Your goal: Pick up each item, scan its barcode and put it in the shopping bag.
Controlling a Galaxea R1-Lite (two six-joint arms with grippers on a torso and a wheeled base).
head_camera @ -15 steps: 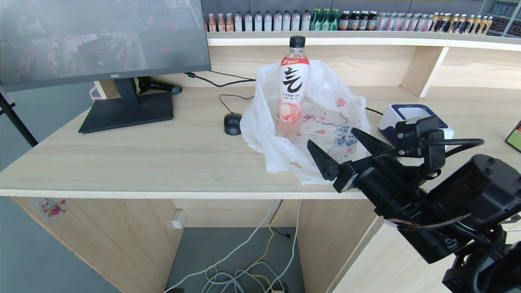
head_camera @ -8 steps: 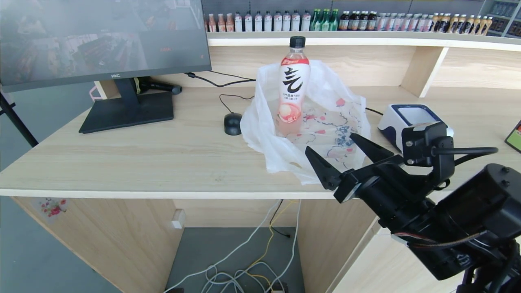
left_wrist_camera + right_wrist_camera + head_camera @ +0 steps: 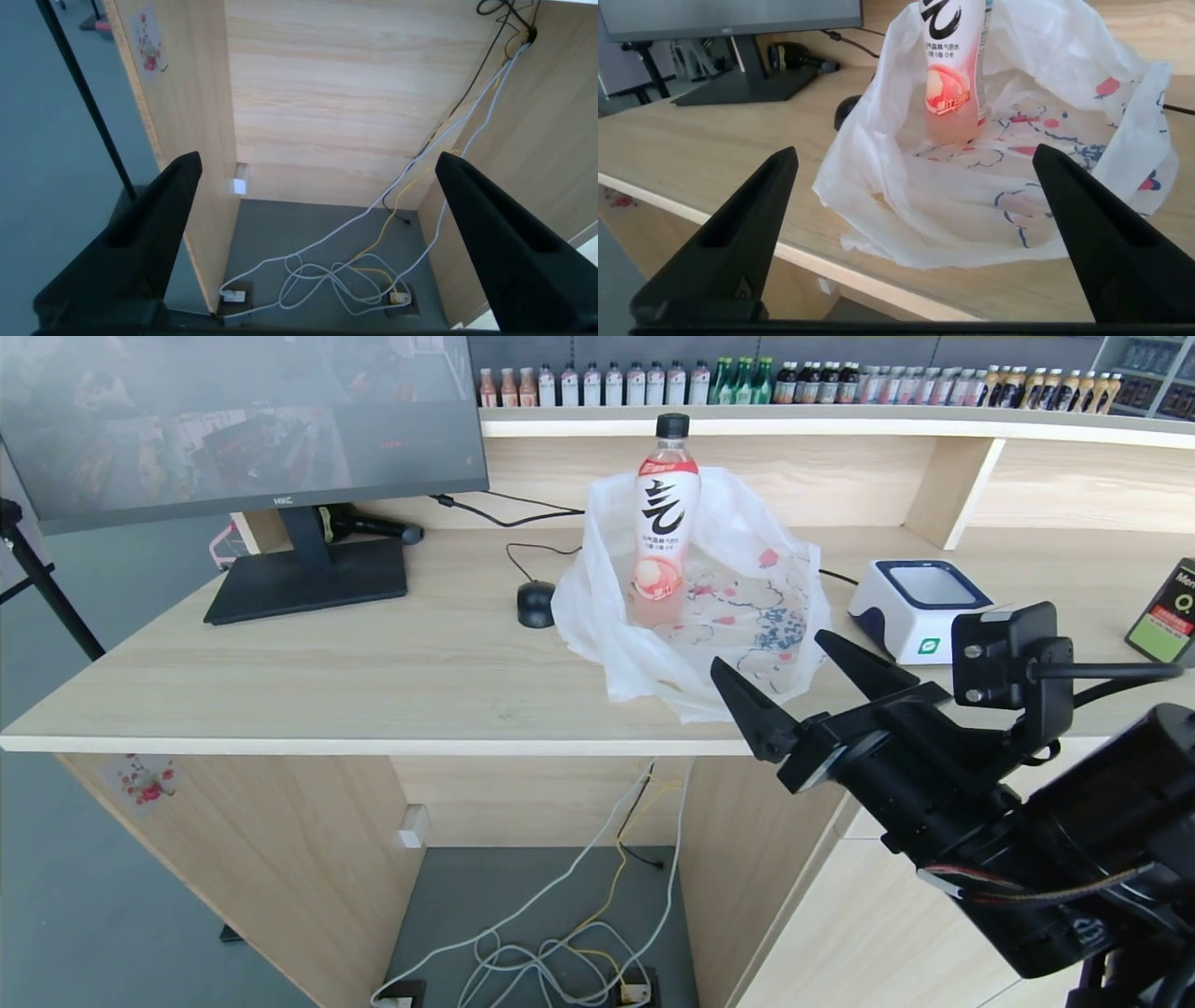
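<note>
Near the middle of the counter [image 3: 355, 691], a white shopping bag [image 3: 747, 625] lies open with printed marks on its plastic. A pink bottle [image 3: 665, 523] stands upright inside the bag (black cap on top), at the side closer to the counter's back edge. Just beside the bag, toward the right end of the counter, sits a white and dark blue scanner [image 3: 920, 607] with its window facing up. On the bag's other side a black mouse [image 3: 536, 603] rests on the wood, and a monitor [image 3: 252, 429] stands at the back left corner.

The right gripper [image 3: 770, 651] hangs off the counter's front edge, pointing at the bag, its jaws wide apart and holding nothing. The left gripper [image 3: 318, 163] is low, below the counter, its jaws also spread wide and empty, facing the wooden panel and loose cables [image 3: 346, 271] on the floor.
</note>
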